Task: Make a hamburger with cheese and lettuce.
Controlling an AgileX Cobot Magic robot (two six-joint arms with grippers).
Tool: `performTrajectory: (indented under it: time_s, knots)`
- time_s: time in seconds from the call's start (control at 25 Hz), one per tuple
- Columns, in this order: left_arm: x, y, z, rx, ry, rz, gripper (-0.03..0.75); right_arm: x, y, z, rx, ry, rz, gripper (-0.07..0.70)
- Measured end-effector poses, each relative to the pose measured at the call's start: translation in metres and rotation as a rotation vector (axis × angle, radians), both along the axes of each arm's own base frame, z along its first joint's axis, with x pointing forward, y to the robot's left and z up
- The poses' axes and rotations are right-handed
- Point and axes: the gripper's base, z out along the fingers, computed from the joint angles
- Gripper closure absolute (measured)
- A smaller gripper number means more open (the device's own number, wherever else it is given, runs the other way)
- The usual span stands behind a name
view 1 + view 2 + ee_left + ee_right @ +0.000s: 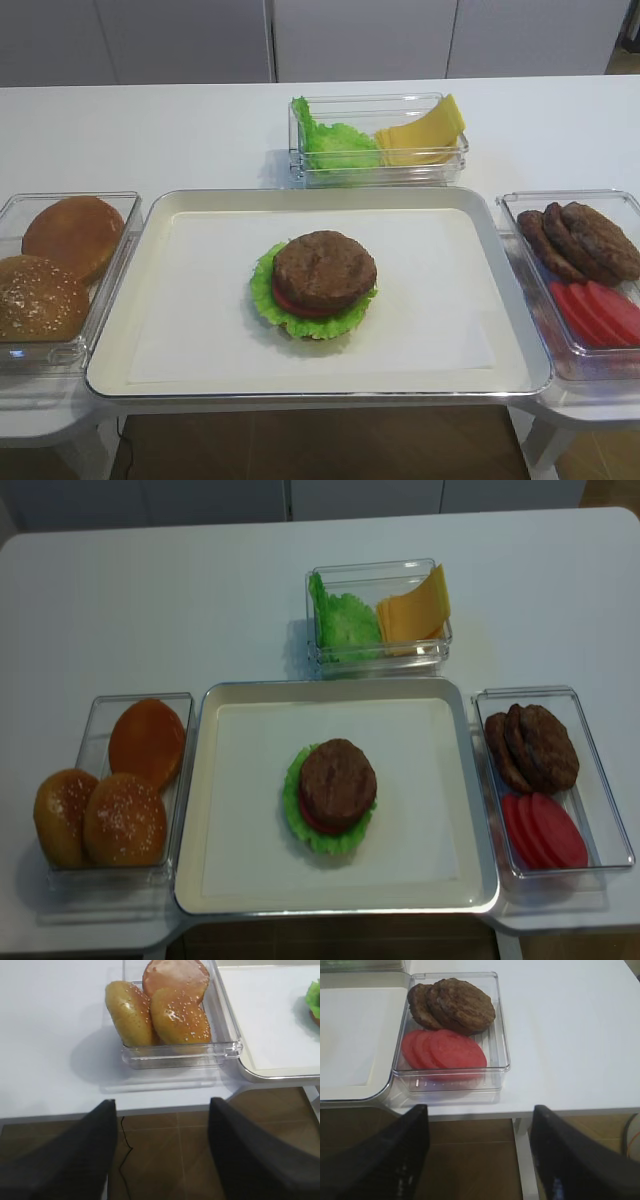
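While parked off the table's near edge, both part open and holding nothing: left gripper [160, 1152], right gripper [480, 1155]; hamburger [316, 284] mid-tray [180, 215], cheese [425, 132] beside lettuce in far container [375, 172].

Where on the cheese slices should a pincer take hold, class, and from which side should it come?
Grip the raised upper edge of the cheese slices, coming from above. They are thin and lean fanned against the right wall of the clear container, with their top corner above the rim. The lettuce leaves fill the left half, so that free edge is probably the easiest to pinch.
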Motion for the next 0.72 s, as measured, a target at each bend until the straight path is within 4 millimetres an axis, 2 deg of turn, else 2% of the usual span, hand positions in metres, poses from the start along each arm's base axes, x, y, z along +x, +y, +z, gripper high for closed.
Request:
performTrajectory:
  time_s: [0.72]
  knots:
    - [0.0000,0.0000,0.0000,0.000,0.000,0.000,0.283,-0.0002,-0.0004,-0.0004,0.002,0.002,0.046,0.131]
